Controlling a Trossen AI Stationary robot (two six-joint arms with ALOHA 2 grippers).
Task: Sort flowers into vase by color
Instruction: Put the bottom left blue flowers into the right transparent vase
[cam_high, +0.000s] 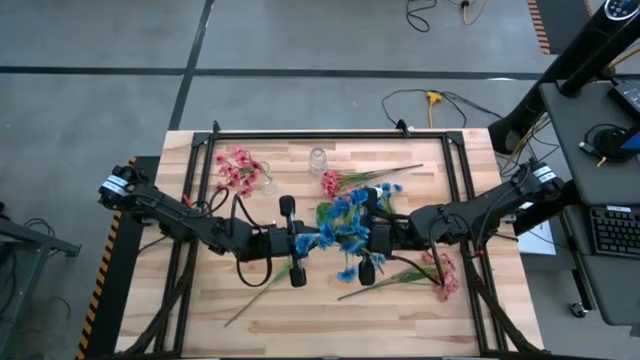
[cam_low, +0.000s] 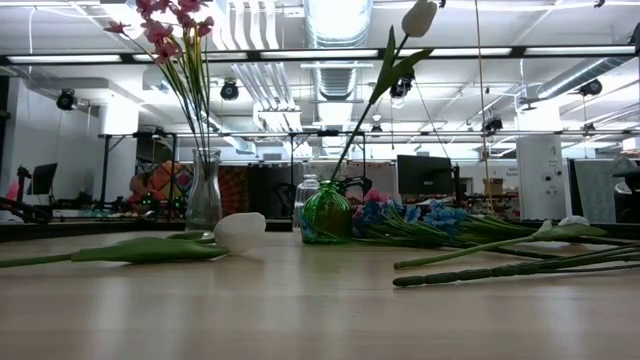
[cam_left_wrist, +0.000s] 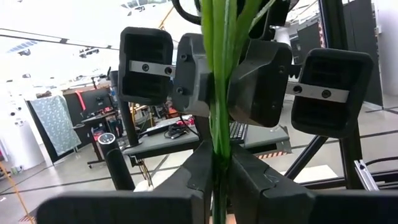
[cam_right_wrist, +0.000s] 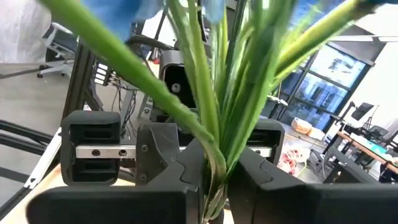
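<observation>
Both grippers meet face to face above the middle of the table, out of the low view. A blue-blossomed sprig (cam_high: 340, 225) with green stems sits between them. My left gripper (cam_high: 300, 242) (cam_left_wrist: 217, 177) comes from the table's left and is shut on its stems. My right gripper (cam_high: 368, 240) (cam_right_wrist: 214, 186) comes from the right and is shut on the same bunch. Blue blossoms (cam_right_wrist: 149, 7) show at the right wrist view's upper edge. The sprig is lifted clear of the table. My left gripper pinches the green stems (cam_left_wrist: 219, 146) between its two fingers, coming level from the table's left. The stems run on past the fingers in one tight bundle. My right gripper pinches several green stems (cam_right_wrist: 214, 163) between its two fingers, coming level from the table's right. Beyond the fingers the stems fan out toward the blue blossoms.
A glass vase (cam_low: 203, 195) with pink flowers (cam_high: 238, 168) stands far left, beside a clear jar (cam_high: 318, 158). A green vase (cam_low: 327, 212) holds a white tulip (cam_low: 420, 15). Another white tulip (cam_low: 240, 232) lies near left. Pink and blue sprigs (cam_high: 345, 180) lie far; pink ones (cam_high: 443, 275) near right.
</observation>
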